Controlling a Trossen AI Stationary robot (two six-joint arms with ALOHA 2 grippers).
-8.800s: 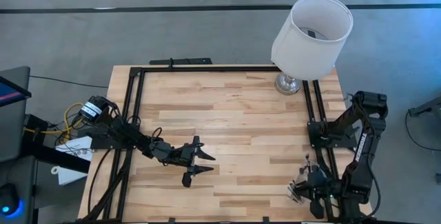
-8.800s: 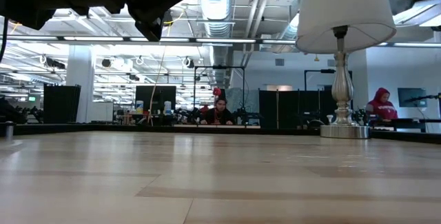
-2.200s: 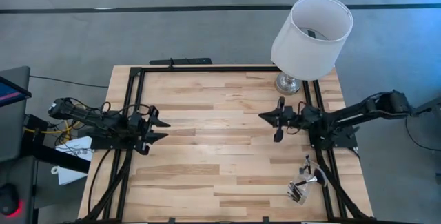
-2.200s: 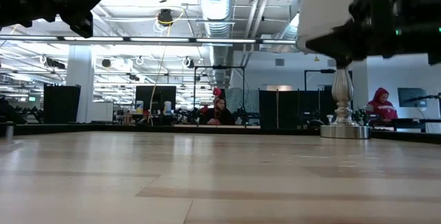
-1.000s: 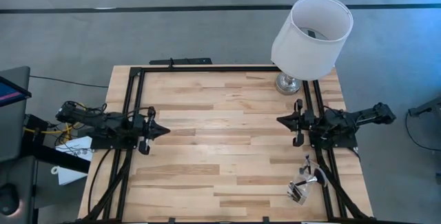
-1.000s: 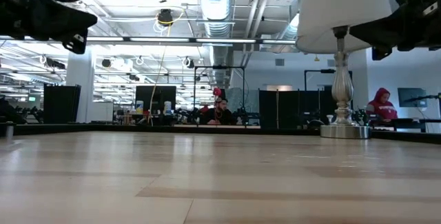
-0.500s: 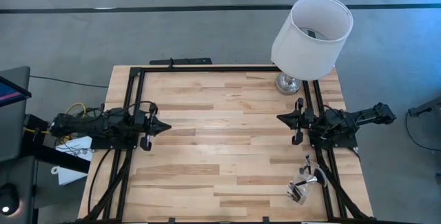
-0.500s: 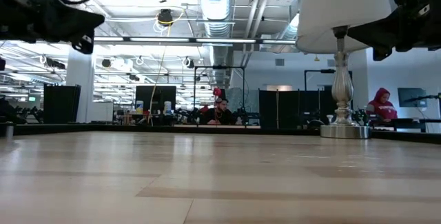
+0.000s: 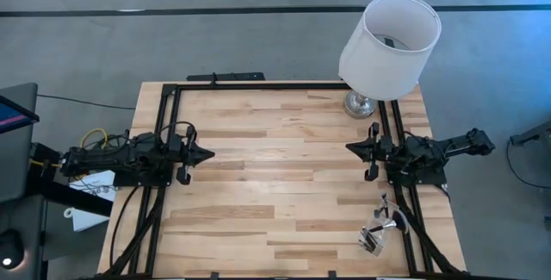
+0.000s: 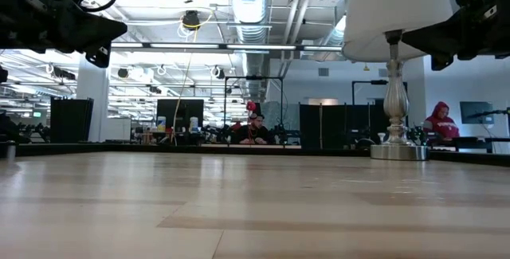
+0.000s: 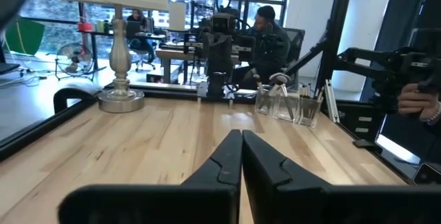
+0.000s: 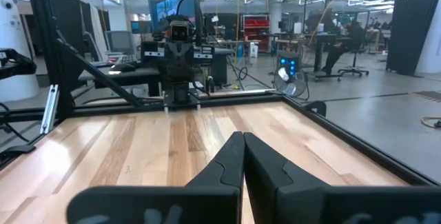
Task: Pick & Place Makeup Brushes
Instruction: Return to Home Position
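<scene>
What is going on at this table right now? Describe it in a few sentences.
Nothing is being handled. The left gripper rests at the table's left edge and the right gripper at its right edge, both shut and empty, pointing at each other across the bare wood. The brushes stand in a clear organizer by the right edge, at the corner away from the lamp.

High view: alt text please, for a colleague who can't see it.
Both arms rest at opposite sides of the wooden table, the left gripper and right gripper shut, empty, pointing at each other. A white-shaded lamp stands at the top-right corner; the transparent organizer holding the makeup brushes sits near the bottom-right edge.
</scene>
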